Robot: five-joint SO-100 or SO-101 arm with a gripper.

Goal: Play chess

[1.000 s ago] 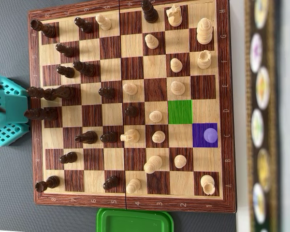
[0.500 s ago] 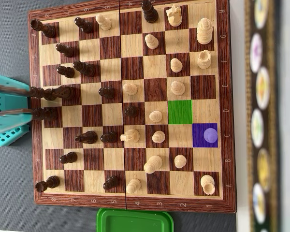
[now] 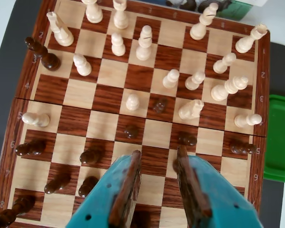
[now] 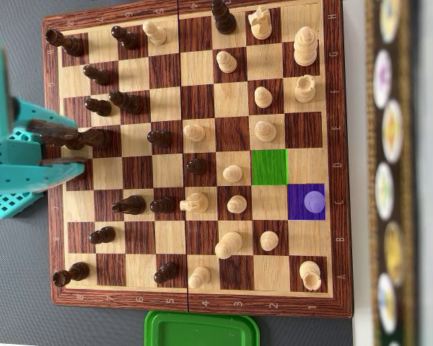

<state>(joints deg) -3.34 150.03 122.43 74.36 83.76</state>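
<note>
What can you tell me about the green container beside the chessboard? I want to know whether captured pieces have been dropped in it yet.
The green container sits just off the chessboard's bottom edge in the overhead view, and off its right edge in the wrist view. It looks like a plastic tray or lid, with rounded corners and a raised rim, lying flat on the dark mat. Both views cut it off. The visible part holds no pieces, and nothing touches it except perhaps the board's frame.

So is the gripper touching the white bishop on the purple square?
Apart. The overhead view shows the gripper over the left edge of the board, while the white bishop on the purple square stands at the far right, with several squares between them.
</note>
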